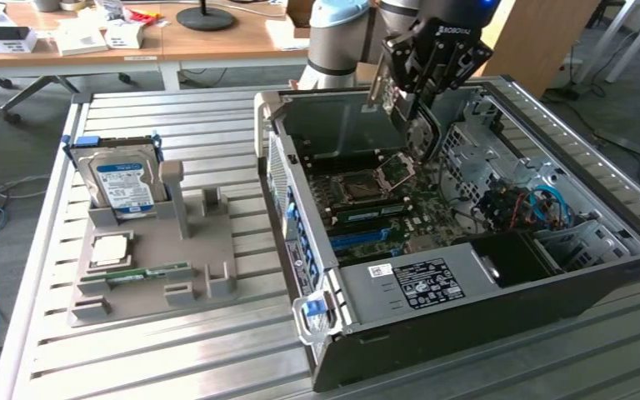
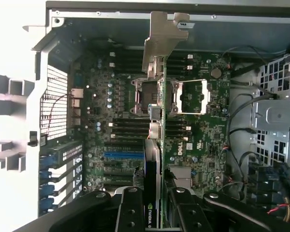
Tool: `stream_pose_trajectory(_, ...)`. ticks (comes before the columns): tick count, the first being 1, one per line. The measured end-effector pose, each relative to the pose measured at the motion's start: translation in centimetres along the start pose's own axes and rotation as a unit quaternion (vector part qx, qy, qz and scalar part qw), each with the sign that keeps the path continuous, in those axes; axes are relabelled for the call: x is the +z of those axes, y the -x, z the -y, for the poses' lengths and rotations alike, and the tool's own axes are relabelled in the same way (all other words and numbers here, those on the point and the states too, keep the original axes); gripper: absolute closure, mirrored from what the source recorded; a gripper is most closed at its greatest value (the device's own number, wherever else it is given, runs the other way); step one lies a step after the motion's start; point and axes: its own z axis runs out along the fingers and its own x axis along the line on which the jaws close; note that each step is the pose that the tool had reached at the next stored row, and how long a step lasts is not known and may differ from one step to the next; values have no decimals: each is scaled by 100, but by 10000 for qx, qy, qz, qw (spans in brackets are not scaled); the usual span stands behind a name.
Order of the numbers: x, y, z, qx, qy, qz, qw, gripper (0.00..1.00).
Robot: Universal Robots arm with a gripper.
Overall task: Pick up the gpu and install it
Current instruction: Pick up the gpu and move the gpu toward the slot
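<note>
My gripper (image 1: 415,96) hangs over the back of the open computer case (image 1: 432,333) and is shut on the gpu (image 1: 390,87). The card hangs on edge above the motherboard (image 1: 409,221). In the wrist view the gpu (image 2: 158,121) is a thin green and black strip running from between my fingers (image 2: 130,208). Its silvery bracket (image 2: 162,36) is at the far end, near the case's rear wall. The card lies across the CPU socket (image 2: 183,96) in that view, with the blue slot (image 2: 123,155) to one side of it.
On the exterior view's left a grey holder (image 1: 153,267) carries a blue-labelled hard drive (image 1: 120,183), a square chip (image 1: 109,248) and a memory stick (image 1: 142,273). Cables (image 1: 526,204) and drive cages fill the case's right side. A desk stands behind.
</note>
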Motion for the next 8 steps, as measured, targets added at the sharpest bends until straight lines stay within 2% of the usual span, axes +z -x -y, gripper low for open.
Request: stream_pose_trajectory(8, -4, 123, 1, -67, -2, -3, 10000, 74)
